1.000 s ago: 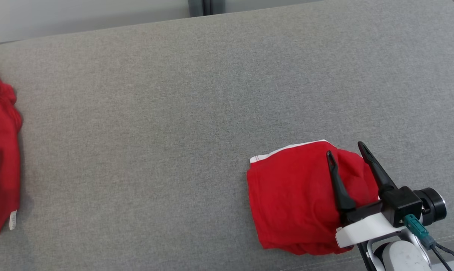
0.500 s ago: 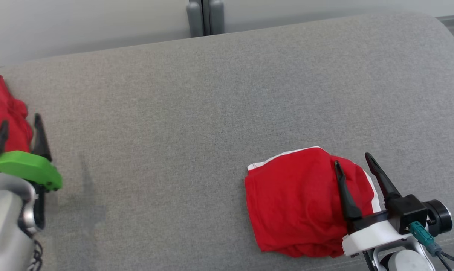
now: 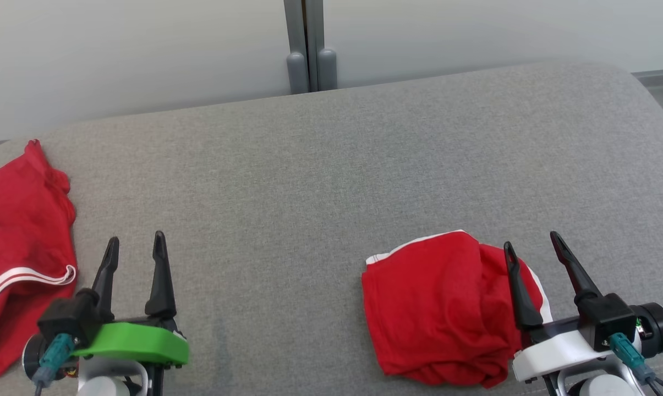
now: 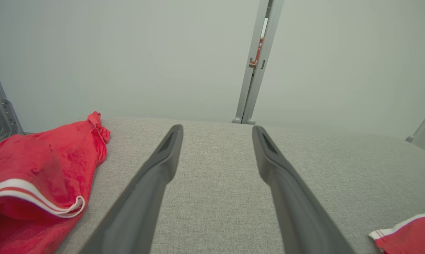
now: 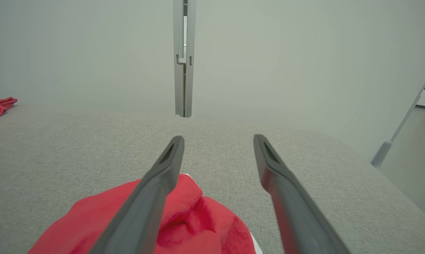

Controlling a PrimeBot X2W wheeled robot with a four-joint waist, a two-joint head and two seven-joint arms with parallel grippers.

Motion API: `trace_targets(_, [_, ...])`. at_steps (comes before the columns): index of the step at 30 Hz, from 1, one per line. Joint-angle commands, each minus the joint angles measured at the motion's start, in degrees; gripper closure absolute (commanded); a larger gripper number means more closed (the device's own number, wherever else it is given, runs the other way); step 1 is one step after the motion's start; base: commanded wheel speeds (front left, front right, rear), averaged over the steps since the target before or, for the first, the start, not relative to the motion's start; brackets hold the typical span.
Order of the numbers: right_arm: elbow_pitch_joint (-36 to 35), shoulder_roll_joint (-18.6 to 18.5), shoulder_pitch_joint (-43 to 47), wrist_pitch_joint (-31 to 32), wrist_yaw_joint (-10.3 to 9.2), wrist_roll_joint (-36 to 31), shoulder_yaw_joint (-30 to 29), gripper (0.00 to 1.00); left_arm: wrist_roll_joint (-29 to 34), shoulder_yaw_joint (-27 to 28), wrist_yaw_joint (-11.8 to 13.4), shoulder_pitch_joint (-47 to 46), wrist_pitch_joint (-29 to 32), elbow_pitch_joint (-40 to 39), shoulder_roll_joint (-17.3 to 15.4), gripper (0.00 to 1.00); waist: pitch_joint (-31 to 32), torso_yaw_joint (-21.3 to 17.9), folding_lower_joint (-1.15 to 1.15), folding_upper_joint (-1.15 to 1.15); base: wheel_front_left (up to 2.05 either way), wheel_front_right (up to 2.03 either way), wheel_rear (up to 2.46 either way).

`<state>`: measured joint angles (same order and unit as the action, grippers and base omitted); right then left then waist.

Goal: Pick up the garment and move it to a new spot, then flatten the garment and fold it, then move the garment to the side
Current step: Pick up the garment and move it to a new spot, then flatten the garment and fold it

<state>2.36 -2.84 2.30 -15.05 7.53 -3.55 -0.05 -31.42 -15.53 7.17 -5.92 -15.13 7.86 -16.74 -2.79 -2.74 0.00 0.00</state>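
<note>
Folded red garment (image 3: pixel 441 313) with white trim, near the front edge of the grey fabric surface (image 3: pixel 309 181) toward its right end; the right gripper (image 3: pixel 531 240) stands wide and empty over its right side. A second red garment (image 3: pixel 23 236) lies at the left end, beside the left gripper (image 3: pixel 136 237), likewise wide and empty. The left wrist view adds a red sticker (image 4: pixel 259 46) on the grey post (image 4: pixel 249 88), its marks too small to read.

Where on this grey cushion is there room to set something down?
Bare: the middle between the loose red garment at the left edge and the folded red garment at lower right, and the far strip by the wall. Crowded: around the right pincer.
</note>
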Motion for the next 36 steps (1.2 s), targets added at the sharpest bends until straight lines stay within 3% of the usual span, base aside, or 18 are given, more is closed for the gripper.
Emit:
trace_targets(1, [-0.09,-0.09,1.2,-0.18,-0.08,-0.3,-0.27,0.0,2.21,1.44,-0.97,2.03,-0.01,-0.95,1.21,0.0,0.8,0.67,0.0,0.0,0.0,0.0,0.0])
trace_targets(9, [0.5,-0.08,2.77,-0.18,-0.08,-0.93,-1.45,0.0,11.86,8.38,-7.52,12.48,-0.02,-3.33,9.39,0.0,2.79,1.68,0.0,0.0,0.0,0.0,0.0])
trace_targets(15, [1.48,-0.08,3.73,-0.18,-0.08,-0.9,-2.04,0.0,16.18,12.4,-11.0,16.75,-0.02,-2.54,12.96,0.0,3.95,2.83,0.0,0.0,0.0,0.0,0.0])
trace_targets(20, [2.66,-0.09,4.46,-0.18,-0.08,-0.5,-2.01,0.0,17.08,13.93,-12.03,18.51,-0.02,-2.39,13.76,0.0,4.76,3.53,0.0,0.0,0.0,0.0,0.0])
trace_targets(36, [4.42,-0.08,3.4,-0.18,-0.08,0.25,-1.04,0.0,15.66,13.0,-11.55,18.65,-0.02,-2.19,13.83,0.0,5.3,3.79,0.0,0.0,0.0,0.0,0.0])
